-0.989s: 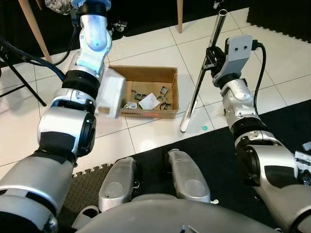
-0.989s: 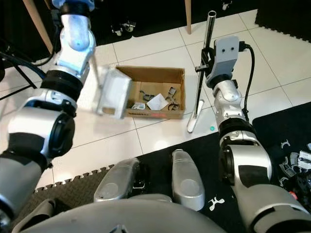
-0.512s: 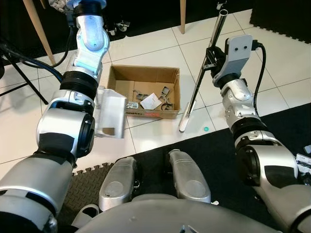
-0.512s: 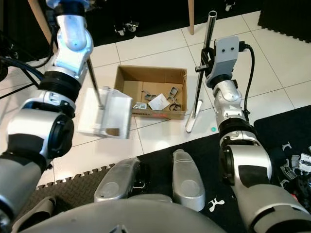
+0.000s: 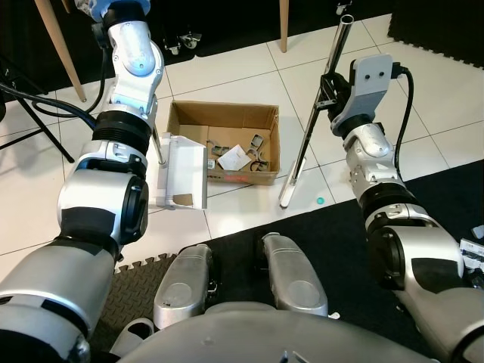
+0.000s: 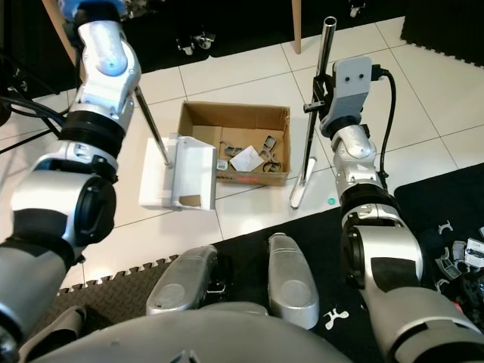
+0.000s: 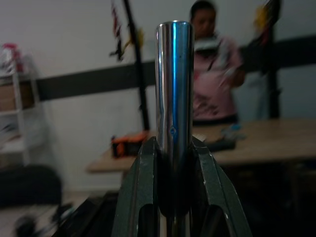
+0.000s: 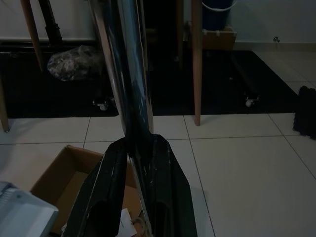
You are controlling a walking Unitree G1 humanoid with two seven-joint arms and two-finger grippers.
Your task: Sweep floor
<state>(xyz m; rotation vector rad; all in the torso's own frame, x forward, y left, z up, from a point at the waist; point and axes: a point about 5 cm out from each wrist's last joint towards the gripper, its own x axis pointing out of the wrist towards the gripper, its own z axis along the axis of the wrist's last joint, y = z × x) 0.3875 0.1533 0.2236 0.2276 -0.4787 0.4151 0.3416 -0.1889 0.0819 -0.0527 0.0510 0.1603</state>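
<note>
White floor tiles [image 5: 242, 72] are seen from the head camera, edged by a black foam mat [image 5: 333, 242] on the robot's side. An open cardboard box [image 5: 227, 142] holding scraps lies on the tiles and serves as the landmark. Just to the left of the box, a white dustpan [image 5: 181, 172] hangs above the floor, its metal handle [image 6: 151, 127] rising toward the left arm. To the right of the box, a chrome broom pole [image 5: 314, 121] leans, its foot resting on the tile just beside the box's right corner. A small green bit [image 5: 319, 200] lies further right of the box, near the mat edge.

From the left wrist camera, the left gripper [image 7: 174, 163] is seen clenched on the dustpan's handle; a person stands blurred at a table behind.

From the right wrist camera, the right gripper [image 8: 131, 163] is seen clamped on the broom pole, above the box.

For the step in hand, judged to be gathering debris, the dustpan's lip should be set flat on the tile and held steady, while the broom foot is drawn in short, low strokes from the green bit toward the pan, without the box being knocked.
</note>
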